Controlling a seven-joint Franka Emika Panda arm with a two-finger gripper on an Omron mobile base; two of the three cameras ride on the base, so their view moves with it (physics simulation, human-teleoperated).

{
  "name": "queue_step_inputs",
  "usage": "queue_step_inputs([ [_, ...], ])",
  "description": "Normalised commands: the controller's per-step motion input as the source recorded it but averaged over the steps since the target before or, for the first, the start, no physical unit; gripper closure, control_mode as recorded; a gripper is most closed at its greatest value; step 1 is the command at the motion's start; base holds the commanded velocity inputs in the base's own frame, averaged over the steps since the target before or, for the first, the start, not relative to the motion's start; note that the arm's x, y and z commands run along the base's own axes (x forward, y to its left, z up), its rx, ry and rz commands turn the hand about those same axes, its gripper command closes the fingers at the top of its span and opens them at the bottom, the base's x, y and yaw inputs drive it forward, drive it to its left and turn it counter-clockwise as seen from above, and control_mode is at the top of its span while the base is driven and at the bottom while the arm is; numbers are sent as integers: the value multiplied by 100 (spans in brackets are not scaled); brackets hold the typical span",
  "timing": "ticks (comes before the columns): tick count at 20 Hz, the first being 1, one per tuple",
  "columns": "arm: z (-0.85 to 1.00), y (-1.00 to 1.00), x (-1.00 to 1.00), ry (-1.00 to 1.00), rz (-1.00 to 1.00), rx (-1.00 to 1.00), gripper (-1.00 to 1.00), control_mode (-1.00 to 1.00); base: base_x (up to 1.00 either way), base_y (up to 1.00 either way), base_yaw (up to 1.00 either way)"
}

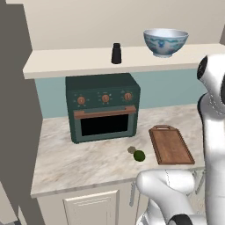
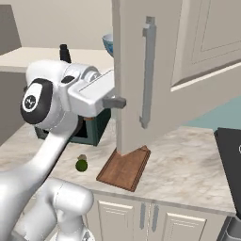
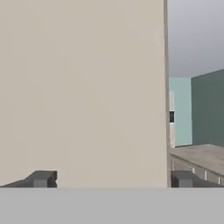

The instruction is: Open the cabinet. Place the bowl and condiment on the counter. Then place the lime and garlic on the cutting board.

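The cabinet door stands swung open, its long grey handle facing the right base view. My gripper sits right at the door's inner face, and in the hand view its fingertips stand wide apart, open and holding nothing, with the cream door close in front. On the cabinet shelf stand the black condiment and the blue-patterned bowl. The lime and garlic lie on the counter, just left of the cutting board.
A dark green toaster oven stands at the back of the counter under the shelf. A tall grey panel bounds the counter on the left. Cream base cabinet doors run below the counter edge. My own arm rises at the right.
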Motion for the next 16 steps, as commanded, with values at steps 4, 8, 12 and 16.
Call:
queue_step_inputs([
  [4, 0, -100, -62, 10, -22, 0, -100, -100, 0, 0, 0],
  [8, 0, -100, -64, 10, -22, 0, -100, -100, 0, 0, 0],
  [12, -2, -100, -50, 11, -20, 0, -100, -100, 0, 0, 0],
  [16, -2, -96, -39, 8, -15, 0, -100, -100, 0, 0, 0],
])
